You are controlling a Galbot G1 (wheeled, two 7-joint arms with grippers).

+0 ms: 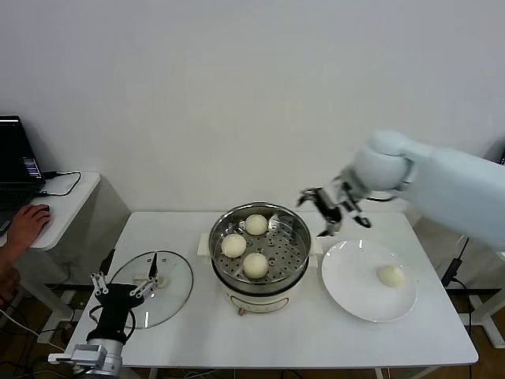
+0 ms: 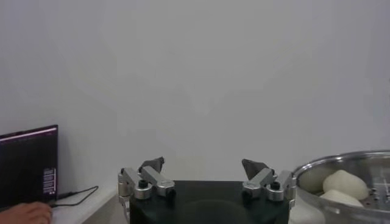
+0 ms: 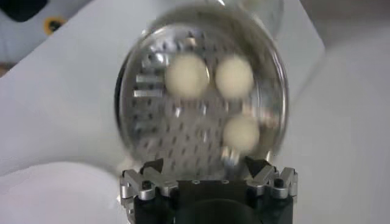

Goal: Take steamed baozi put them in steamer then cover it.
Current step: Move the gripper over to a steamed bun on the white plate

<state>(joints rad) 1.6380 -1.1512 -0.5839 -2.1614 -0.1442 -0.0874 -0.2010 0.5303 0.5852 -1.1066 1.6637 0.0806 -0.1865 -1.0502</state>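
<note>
Three steamed baozi (image 1: 254, 264) are sitting on the perforated tray inside the steamer (image 1: 259, 249), which is standing mid-table. One more baozi (image 1: 390, 275) is lying on the white plate (image 1: 355, 293) just right of the steamer. Hanging above the gap between steamer and plate, the right gripper (image 1: 325, 210) is spreading its fingers wide and holding nothing. Left of the steamer, the glass cover (image 1: 175, 287) is lying flat on the table (image 1: 316, 332), and the left gripper (image 1: 122, 284) is hovering over it, fingers also spread and empty.

steamer (image 1: 260, 237): shiny perforated steel | cover (image 1: 158, 294): clear glass | baozi (image 1: 256, 224): smooth matt dough | plate (image 1: 355, 294): glossy white
</note>
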